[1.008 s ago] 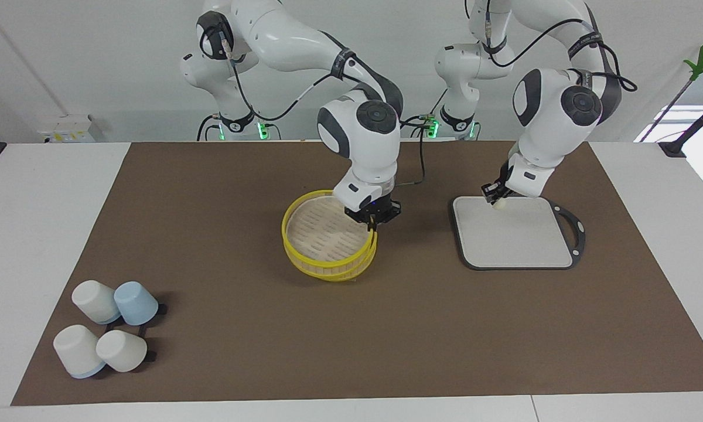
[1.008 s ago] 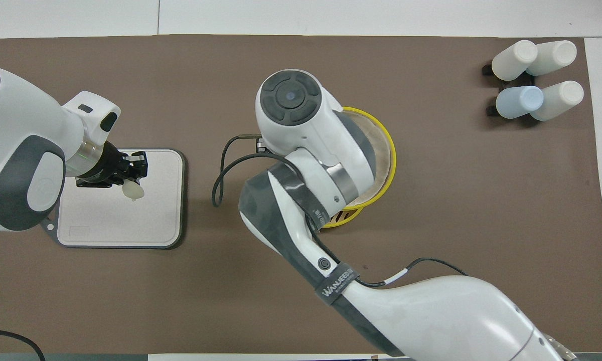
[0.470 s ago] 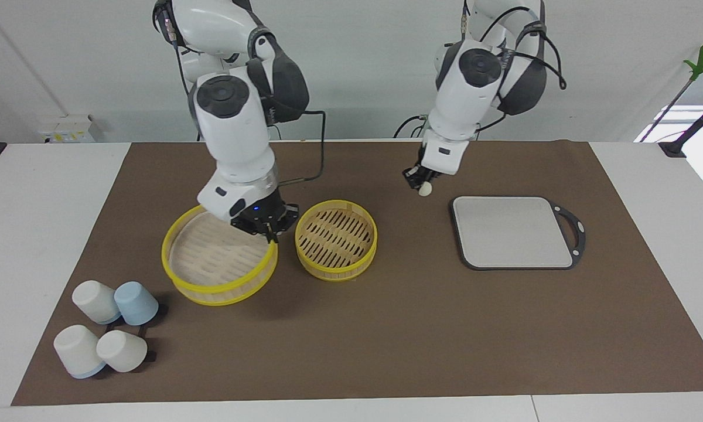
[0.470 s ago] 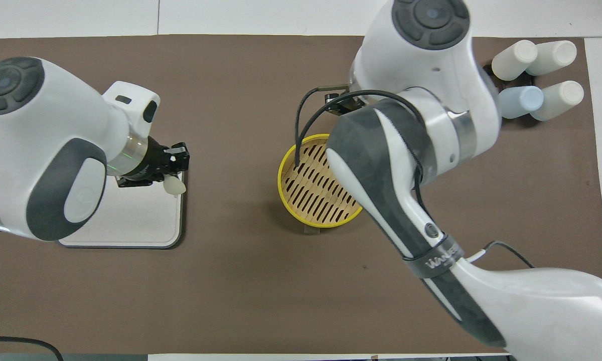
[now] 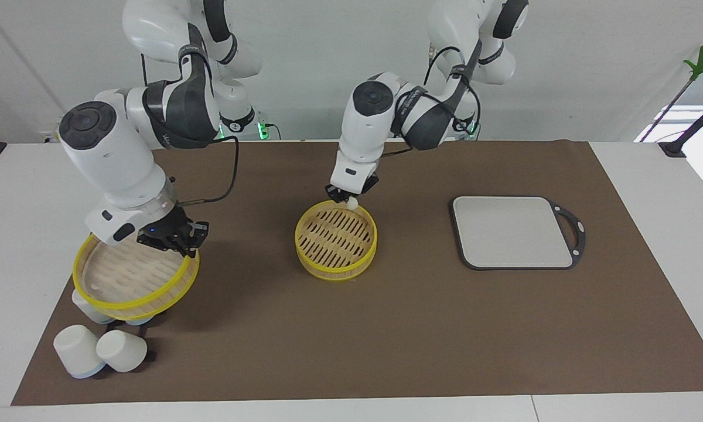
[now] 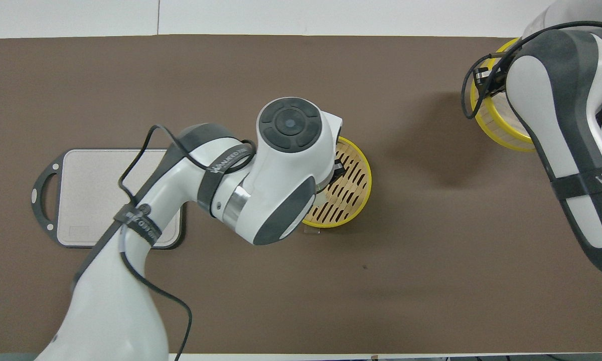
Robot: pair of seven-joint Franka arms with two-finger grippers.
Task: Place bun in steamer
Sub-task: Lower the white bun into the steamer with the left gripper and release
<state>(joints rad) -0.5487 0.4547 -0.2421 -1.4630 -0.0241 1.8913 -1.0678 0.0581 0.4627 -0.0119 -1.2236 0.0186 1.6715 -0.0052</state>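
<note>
Left tool (image 5: 350, 198), clenched on the small cream-white dough bun (image 5: 352, 203), has carried it off the grey rectangular board (image 5: 512, 231) to the round yellow-rimmed slatted steamer tier (image 5: 335, 239) mid-tabletop; release looks next. Right tool (image 5: 173, 239), gripping the lifted upper tier (image 5: 133, 276), has swung over the cups (image 5: 99, 349).

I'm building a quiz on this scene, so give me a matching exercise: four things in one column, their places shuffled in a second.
Things:
1. bun
2. lifted steamer tier
3. grey board
4. steamer base

Places:
A. on the mat, toward the left arm's end
B. in the left hand, over the base's rim
C. mid-mat, slats uncovered
D. in the right hand, above the cups

Pairs: 1-B, 2-D, 3-A, 4-C
</note>
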